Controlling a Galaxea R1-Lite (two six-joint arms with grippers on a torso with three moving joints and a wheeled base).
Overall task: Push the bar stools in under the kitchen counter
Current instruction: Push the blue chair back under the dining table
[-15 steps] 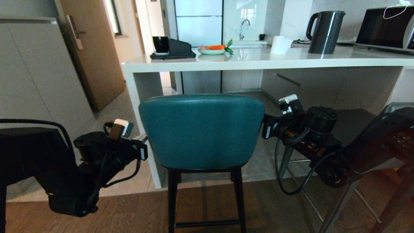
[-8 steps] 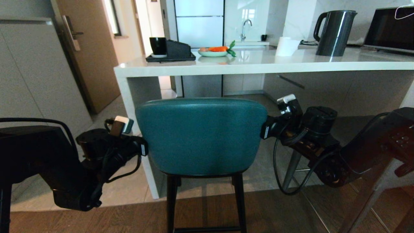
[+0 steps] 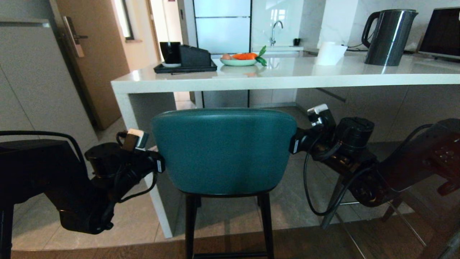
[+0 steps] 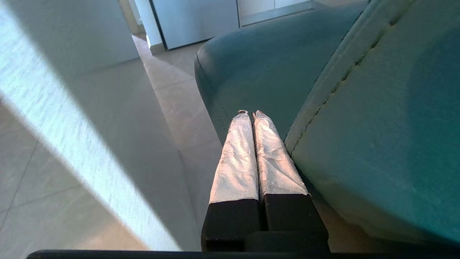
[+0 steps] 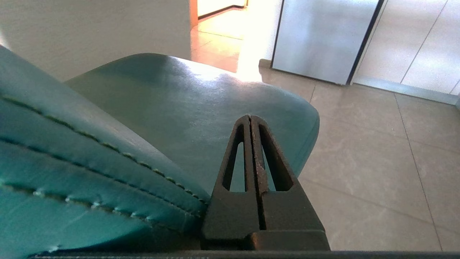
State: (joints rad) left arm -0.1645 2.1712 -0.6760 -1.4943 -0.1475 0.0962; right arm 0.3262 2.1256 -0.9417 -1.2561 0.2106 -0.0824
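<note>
Kettle (image 3: 390,36), paper roll (image 3: 330,53), vegetable plate (image 3: 239,61), black tray (image 3: 185,68).

Stool (image 3: 222,151) before counter (image 3: 287,77), hands flanking its backrest

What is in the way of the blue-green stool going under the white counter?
Nothing that shows. The teal stool faces the open gap under the kitchen counter, beside its white end leg. Only bare floor tiles lie ahead. The left gripper and right gripper, both shut, flank the backrest.
</note>
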